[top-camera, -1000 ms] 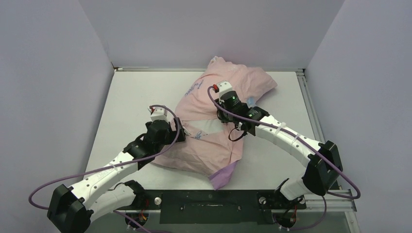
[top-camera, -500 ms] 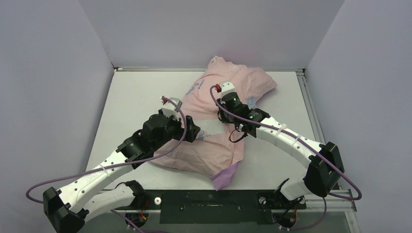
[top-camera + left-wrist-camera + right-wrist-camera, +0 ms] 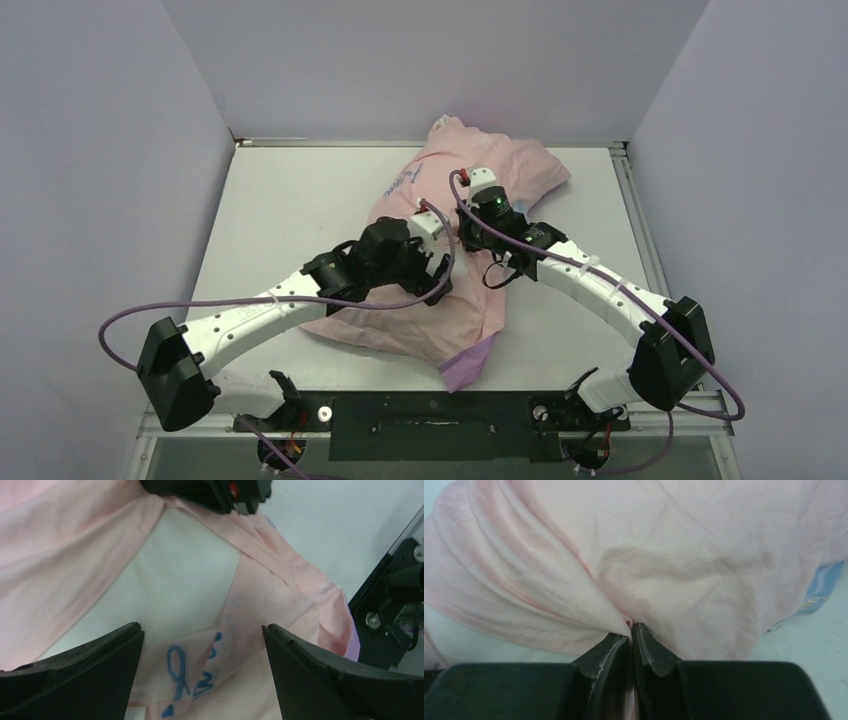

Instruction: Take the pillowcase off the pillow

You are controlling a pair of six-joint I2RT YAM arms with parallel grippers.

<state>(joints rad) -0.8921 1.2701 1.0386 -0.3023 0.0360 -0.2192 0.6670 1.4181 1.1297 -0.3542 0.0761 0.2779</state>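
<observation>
The pillowcase (image 3: 520,170), pale pink side up with blue writing (image 3: 175,665), covers the pillow in the middle of the table. A bare white patch of the pillow (image 3: 185,580) shows through the case's opening in the left wrist view. My left gripper (image 3: 437,287) hangs open just above that opening, its fingers (image 3: 90,675) wide apart and holding nothing. My right gripper (image 3: 472,240) is shut on a pinched fold of the pillowcase (image 3: 674,555) at the far edge of the opening, with its fingertips (image 3: 644,640) pressed together on the cloth.
A purple corner of the case (image 3: 462,365) lies toward the front rail (image 3: 430,410). The white table (image 3: 290,200) is walled at left, back and right. The two arms nearly meet over the pillow's middle. A blue printed patch (image 3: 821,587) peeks out at the case's edge.
My left arm has swung right from the pillow's left edge to over the opening, staying open. My right gripper has closed on the fabric and shifted slightly right.
</observation>
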